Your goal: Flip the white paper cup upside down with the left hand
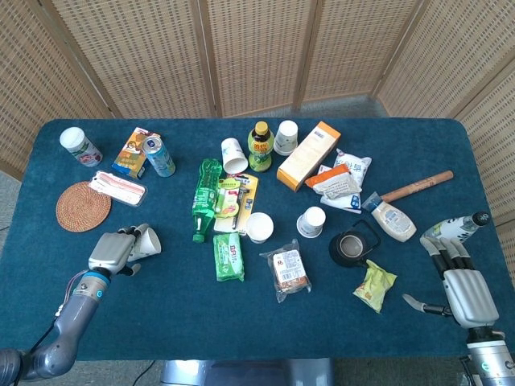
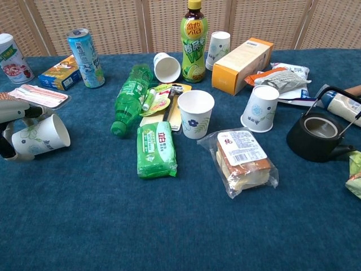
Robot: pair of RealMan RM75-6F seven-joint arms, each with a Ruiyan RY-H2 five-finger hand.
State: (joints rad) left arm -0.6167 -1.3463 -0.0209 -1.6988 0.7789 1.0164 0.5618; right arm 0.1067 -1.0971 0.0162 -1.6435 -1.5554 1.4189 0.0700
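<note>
The white paper cup (image 1: 147, 240) with a green leaf print lies on its side at the table's front left, mouth facing right; the chest view shows the cup (image 2: 44, 135) at the far left. My left hand (image 1: 113, 250) wraps around its base end. In the chest view the left hand (image 2: 11, 129) has fingers (image 2: 23, 110) over the top of the cup and the thumb under it. My right hand (image 1: 461, 279) rests at the front right of the table, fingers apart, holding nothing.
A woven coaster (image 1: 83, 206) and a flat packet (image 1: 118, 189) lie just behind the cup. A green wipes pack (image 1: 228, 256), a green bottle (image 1: 205, 193) and an upright cup (image 1: 259, 227) lie to its right. A black teapot (image 1: 352, 244) and snack bags sit further right.
</note>
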